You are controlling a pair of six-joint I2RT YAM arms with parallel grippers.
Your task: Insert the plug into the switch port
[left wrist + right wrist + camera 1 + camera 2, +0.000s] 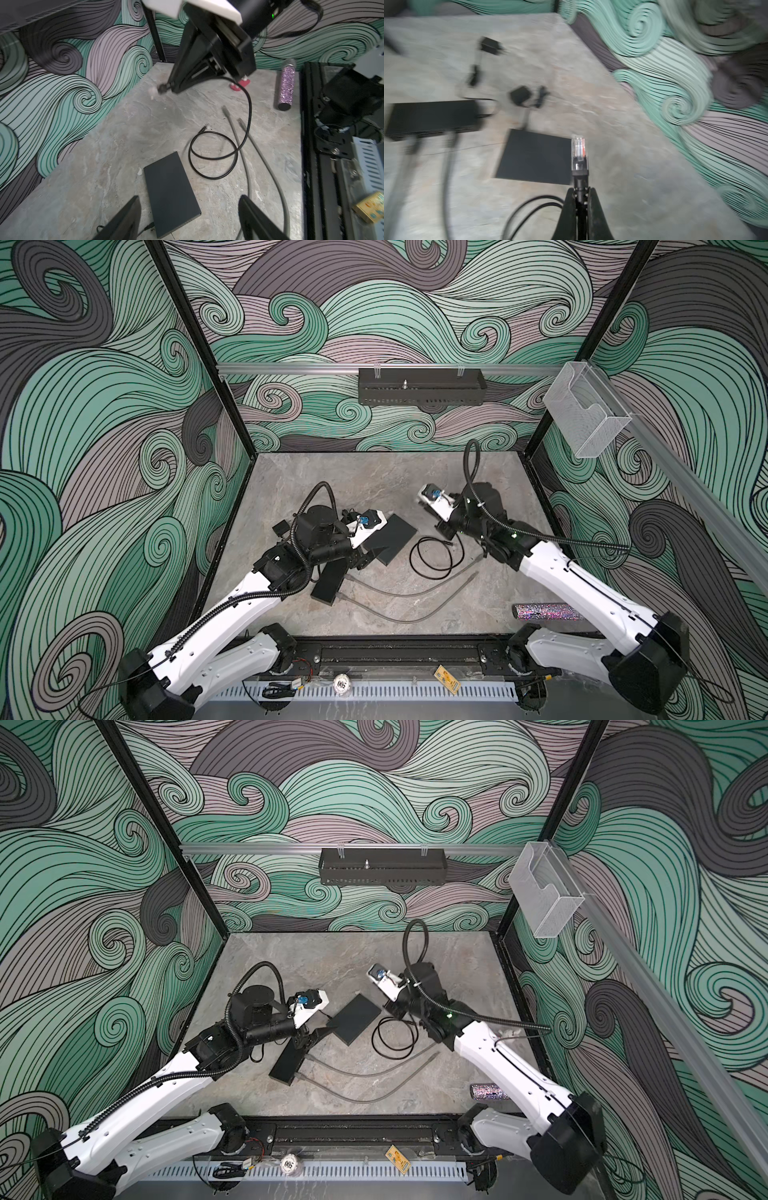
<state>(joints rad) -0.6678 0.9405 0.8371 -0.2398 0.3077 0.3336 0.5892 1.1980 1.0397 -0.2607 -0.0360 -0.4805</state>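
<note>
The right gripper [580, 190] is pressed together on the black cable [529, 205] just behind the clear plug [579, 152], so the plug sticks out past the fingertips and is lifted off the table [623, 116] — the pick-up looks done. The plug hangs just to the right of a flat black box [533, 153] in the middle of the table and does not touch it. The right wrist view is blurred, and no port on that box can be made out. Farther left lies a long black box [431, 118] with two grey cables [448, 166] entering its front face. I take this one to be the switch, though the flat box may be one too. The slack of the black cable lies in a loose loop on the table, to the right of the flat box. The left gripper [189, 197] is spread wide and empty, high over the near left corner of the flat box, between the two boxes. By my reckoning the main work is left — carry the plug to a free port, line it up squarely with the clip the right way round, and push it home, perhaps with the left gripper steadying the box.
</note>
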